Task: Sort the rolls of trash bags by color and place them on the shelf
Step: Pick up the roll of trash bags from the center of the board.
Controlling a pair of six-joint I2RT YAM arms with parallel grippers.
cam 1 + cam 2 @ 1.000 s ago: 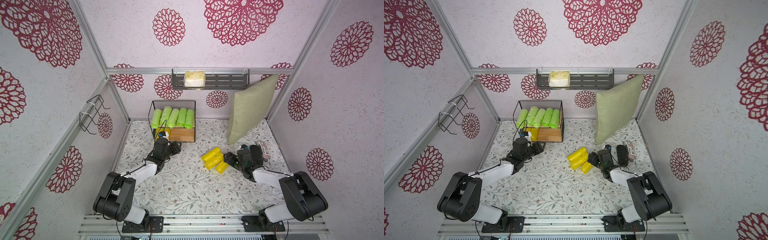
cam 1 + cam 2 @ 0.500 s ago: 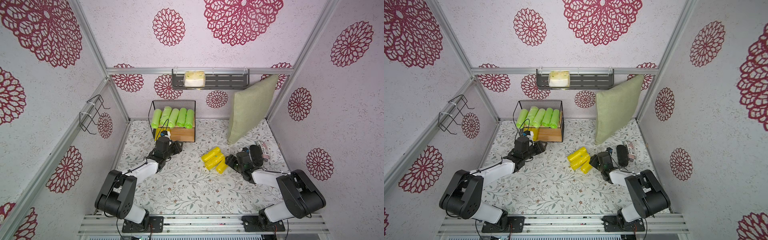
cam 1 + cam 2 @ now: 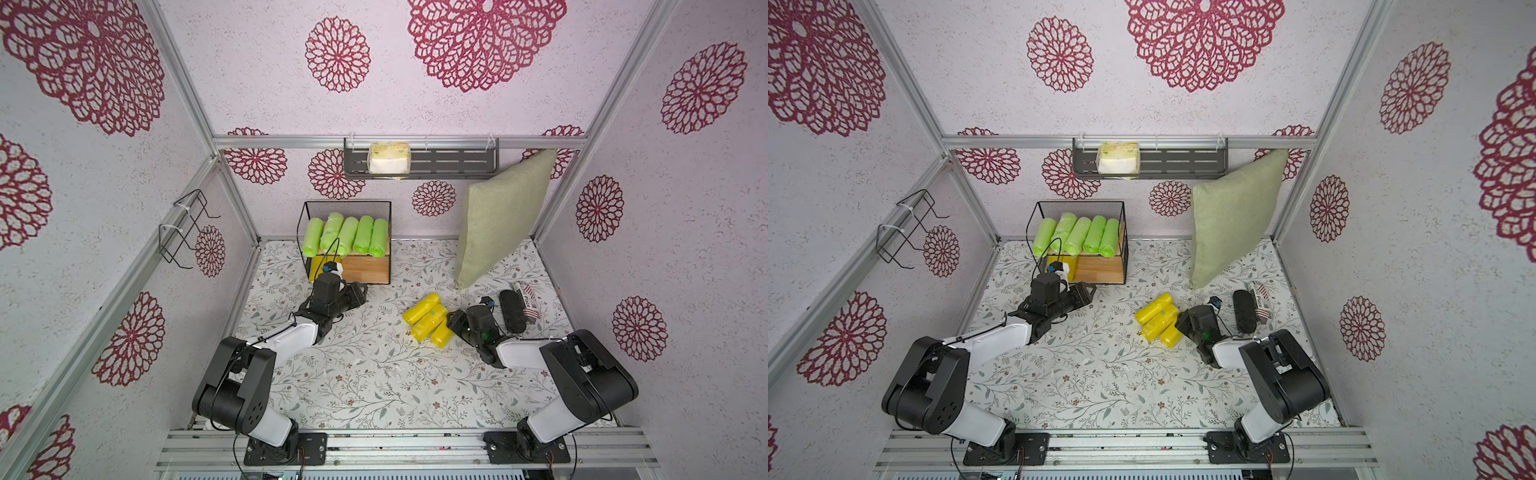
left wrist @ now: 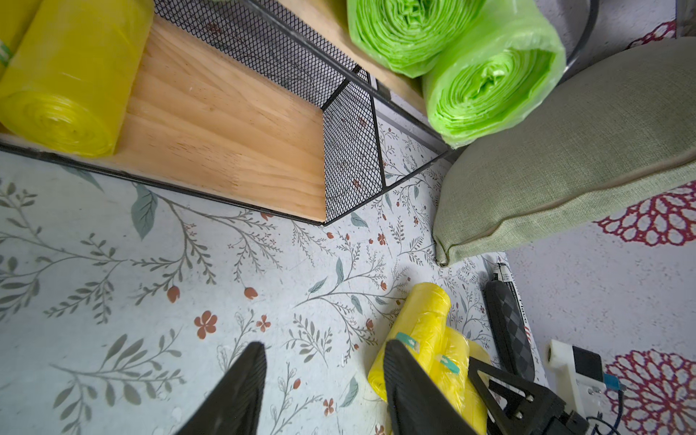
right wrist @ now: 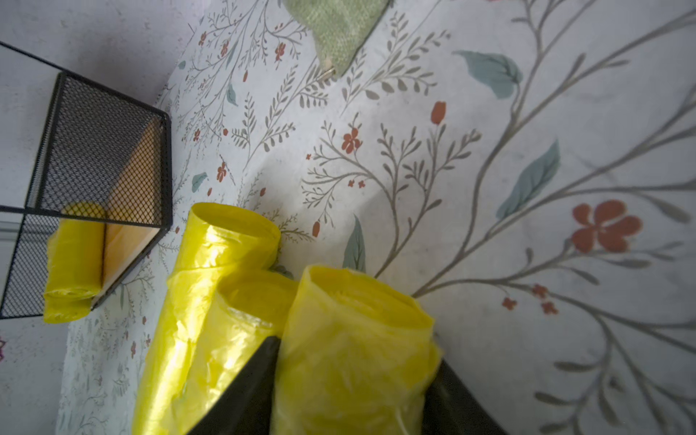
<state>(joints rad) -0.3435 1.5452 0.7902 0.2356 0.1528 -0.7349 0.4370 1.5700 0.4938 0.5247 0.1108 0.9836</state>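
So the floor of this little booth is a pale tabletop [image 3: 374, 374] printed with grey twigs and small red flowers, and the walls are whitish with big dark-red lace rosettes and aluminium posts in the corners. Nearest the camera, both arm bases sit on a metal rail. A bit further in, the right gripper [image 5: 356, 350] has one finger on each side of the nearest yellow roll [image 3: 441, 336]. It's pinching it where it lies, though I can't really tell how hard. Two more yellow rolls [image 3: 424, 316] lie touching it on the table. The left gripper [image 4: 324, 350] hangs just in front of the shelf [image 3: 348, 203], fingers spread, nothing between them. Off to the right are a black case [image 3: 512, 311] and a striped pack [image 3: 528, 301]. On the shelf, five green rolls [image 3: 347, 235] fill the top board, and there's a yellow roll [image 4: 64, 83] on the bottom board. A sliver of another sits beside it in the left wrist view. A green pillow [image 3: 498, 216] leans in the back right corner. On the back wall there's a grey rack [image 3: 457, 164] holding a tissue pack [image 3: 388, 158], and on the left wall a wire bracket [image 3: 183, 228]. Compared with a second ago, the right gripper has nudged in and its wide-open fingers have closed around that roll. The left arm has barely shifted.
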